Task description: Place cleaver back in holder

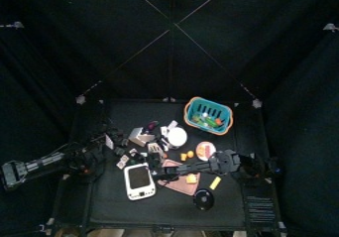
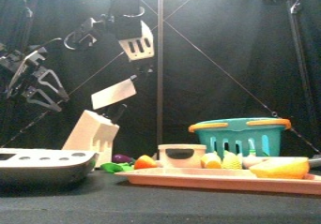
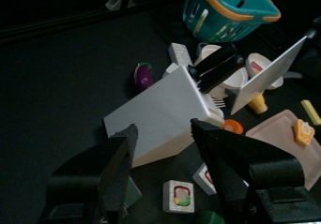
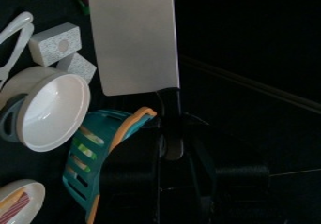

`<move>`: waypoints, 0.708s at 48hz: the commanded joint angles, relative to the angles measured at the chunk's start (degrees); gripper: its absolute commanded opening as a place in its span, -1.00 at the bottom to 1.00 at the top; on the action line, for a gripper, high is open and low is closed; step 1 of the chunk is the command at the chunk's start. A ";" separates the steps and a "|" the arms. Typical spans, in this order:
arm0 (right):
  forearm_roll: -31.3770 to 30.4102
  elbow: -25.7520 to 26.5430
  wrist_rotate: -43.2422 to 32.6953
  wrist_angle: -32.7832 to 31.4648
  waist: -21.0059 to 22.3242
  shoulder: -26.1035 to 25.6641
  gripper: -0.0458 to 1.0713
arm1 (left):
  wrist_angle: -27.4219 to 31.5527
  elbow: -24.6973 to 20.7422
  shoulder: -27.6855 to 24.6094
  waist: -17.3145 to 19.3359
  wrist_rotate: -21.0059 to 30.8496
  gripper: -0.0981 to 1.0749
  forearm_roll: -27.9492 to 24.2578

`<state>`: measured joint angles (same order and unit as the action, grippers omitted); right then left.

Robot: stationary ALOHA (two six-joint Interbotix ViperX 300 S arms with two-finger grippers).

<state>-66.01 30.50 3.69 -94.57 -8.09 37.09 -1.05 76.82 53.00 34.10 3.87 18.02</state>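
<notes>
One cleaver (image 4: 135, 38), broad grey blade, black handle, clamped in right hand (image 4: 174, 125).

You look straight down from high up in 1 view, level and close from the table's (image 1: 119, 117) front edge in another, and 2 wrist cameras look along their jaws, all sharing the teal basket (image 1: 208, 111).

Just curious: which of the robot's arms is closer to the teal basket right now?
Right. The right gripper, holding the cleaver, hangs high over the table's middle; the left gripper sits farther from the basket.
</notes>
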 commanded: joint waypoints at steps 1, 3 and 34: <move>-0.35 0.18 -0.09 -0.18 0.26 -1.67 0.03 | -0.26 -1.05 -0.26 0.09 0.00 0.64 0.00; -0.44 -0.09 -0.09 -0.18 0.26 -1.67 0.03 | -0.26 -1.05 -0.18 0.09 -0.09 0.64 0.00; -0.18 -1.14 -0.18 -0.09 0.62 -1.32 0.03 | -0.26 -1.05 -0.18 0.00 -0.09 0.64 -0.26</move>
<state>-66.01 28.74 3.60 -94.57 -7.82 37.00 -1.05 76.82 53.00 34.10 3.96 17.84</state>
